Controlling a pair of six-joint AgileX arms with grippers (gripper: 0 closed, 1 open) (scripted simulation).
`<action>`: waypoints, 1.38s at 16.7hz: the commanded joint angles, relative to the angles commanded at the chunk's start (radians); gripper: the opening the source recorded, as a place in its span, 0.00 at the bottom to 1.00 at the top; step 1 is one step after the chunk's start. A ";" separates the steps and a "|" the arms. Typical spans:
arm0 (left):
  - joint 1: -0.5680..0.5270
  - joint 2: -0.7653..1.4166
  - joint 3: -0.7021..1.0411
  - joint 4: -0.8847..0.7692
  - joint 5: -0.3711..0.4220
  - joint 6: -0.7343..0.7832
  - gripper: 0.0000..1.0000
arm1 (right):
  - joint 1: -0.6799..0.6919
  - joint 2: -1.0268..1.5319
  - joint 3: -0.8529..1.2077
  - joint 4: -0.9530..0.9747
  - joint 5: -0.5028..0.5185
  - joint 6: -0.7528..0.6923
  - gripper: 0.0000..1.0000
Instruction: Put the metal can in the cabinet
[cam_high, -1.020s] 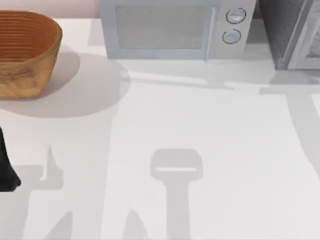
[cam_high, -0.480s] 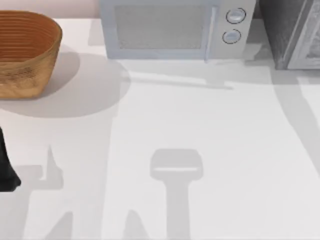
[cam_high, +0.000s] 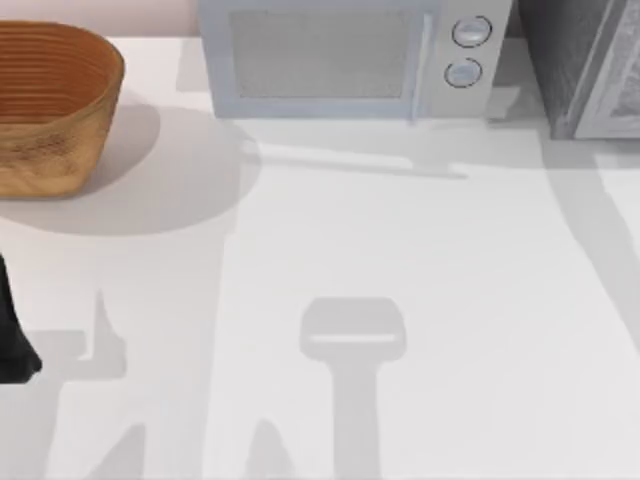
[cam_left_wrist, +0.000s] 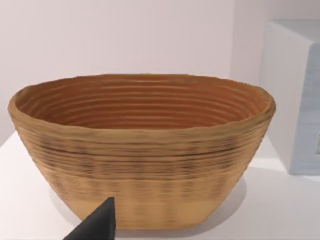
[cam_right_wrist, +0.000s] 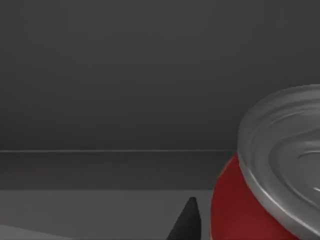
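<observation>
Red with a silver lid, the metal can (cam_right_wrist: 265, 190) stands upright inside a dark grey enclosure in the right wrist view — plain grey walls behind it and a grey floor beneath, with a seam line where the back wall meets the floor. One dark fingertip (cam_right_wrist: 186, 222) of the right gripper pokes up just beside the can's red side; whether the fingers are clamped on the can or let go of it, I cannot tell.

From above, the cabinet (cam_high: 590, 65) sits at the far right corner of the white table (cam_high: 420, 250), its dark speckled panel next to a lighter framed door. To its left, along the far edge, stands the light-grey microwave (cam_high: 350, 55) with two round knobs. A woven basket (cam_high: 50, 105) rests at the far left.

My left arm (cam_high: 12, 340) is parked at the left edge of the table, a dark shape near the near side. Its wrist camera looks at the basket (cam_left_wrist: 142, 150) and the microwave's corner beyond it — a single dark fingertip (cam_left_wrist: 97, 225) rises in front of the basket, so the state of that gripper's fingers cannot be told either.
</observation>
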 joint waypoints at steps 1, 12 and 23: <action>0.000 0.000 0.000 0.000 0.000 0.000 1.00 | -0.002 0.018 0.029 -0.004 -0.002 0.000 0.00; 0.000 0.000 0.000 0.000 0.000 0.000 1.00 | -0.056 0.480 0.643 -0.165 -0.042 -0.003 0.00; 0.000 0.000 0.000 0.000 0.000 0.000 1.00 | -0.082 0.748 0.996 -0.260 -0.070 -0.003 0.00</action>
